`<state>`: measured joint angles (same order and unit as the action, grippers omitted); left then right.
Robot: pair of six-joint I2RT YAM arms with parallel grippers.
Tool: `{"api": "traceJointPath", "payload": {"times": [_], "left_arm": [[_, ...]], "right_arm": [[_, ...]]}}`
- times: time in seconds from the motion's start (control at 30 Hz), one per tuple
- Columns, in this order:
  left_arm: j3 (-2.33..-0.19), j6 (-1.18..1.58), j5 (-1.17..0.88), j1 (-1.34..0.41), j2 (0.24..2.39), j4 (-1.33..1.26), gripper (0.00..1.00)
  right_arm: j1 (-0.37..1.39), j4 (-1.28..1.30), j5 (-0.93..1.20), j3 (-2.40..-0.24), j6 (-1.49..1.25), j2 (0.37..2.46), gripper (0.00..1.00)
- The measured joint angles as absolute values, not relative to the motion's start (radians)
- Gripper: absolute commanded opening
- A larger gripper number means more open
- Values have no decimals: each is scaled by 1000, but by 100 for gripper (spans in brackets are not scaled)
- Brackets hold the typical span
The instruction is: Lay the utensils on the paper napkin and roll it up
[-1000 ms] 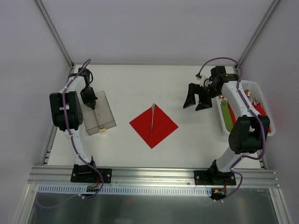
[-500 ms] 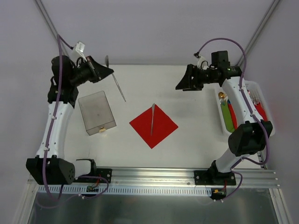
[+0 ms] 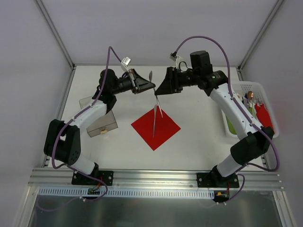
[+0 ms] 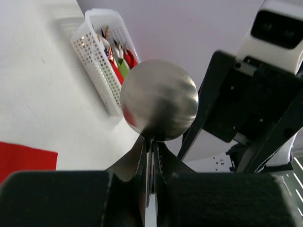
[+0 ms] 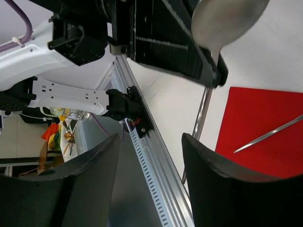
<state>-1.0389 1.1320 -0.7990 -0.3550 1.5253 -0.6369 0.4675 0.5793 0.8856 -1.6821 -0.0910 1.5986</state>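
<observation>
My left gripper (image 3: 150,86) is shut on the neck of a silver spoon (image 3: 158,105) and holds it in the air above the red napkin (image 3: 163,130). In the left wrist view the round bowl (image 4: 159,99) stands just past the gripper (image 4: 150,151). My right gripper (image 3: 158,92) is open, close to the right of the spoon, not touching it. In the right wrist view the spoon (image 5: 227,19) and its handle hang beyond the open gripper (image 5: 150,138). A second slim silver utensil (image 3: 154,120) lies on the napkin (image 5: 265,118).
A clear plastic box (image 3: 98,116) stands at the left. A white basket (image 3: 255,87) with rolled bundles sits at the right edge; it also shows in the left wrist view (image 4: 97,56). The metal rail (image 3: 151,177) runs along the near edge.
My left arm has swung from the box to the table's middle, carrying the spoon over the napkin. My right arm has moved left from the basket to meet it.
</observation>
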Motion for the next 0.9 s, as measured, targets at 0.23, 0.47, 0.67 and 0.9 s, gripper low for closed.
{"api": "traceJointPath", "payload": {"times": [0.23, 0.47, 0.67, 0.9], "left_arm": [[-1501, 885, -611, -439, 1654, -80, 0], [-1609, 755, -501, -570, 1791, 237, 0], [-1414, 831, -659, -574, 1794, -20, 0], [-1286, 1040, -762, -556, 1792, -449, 0]], "right_arm": [[328, 603, 859, -1592, -36, 1504, 60], [199, 690, 781, -1465, 46, 1499, 60], [206, 676, 863, -1397, 38, 1482, 61], [224, 579, 939, -1397, -21, 1446, 58]]}}
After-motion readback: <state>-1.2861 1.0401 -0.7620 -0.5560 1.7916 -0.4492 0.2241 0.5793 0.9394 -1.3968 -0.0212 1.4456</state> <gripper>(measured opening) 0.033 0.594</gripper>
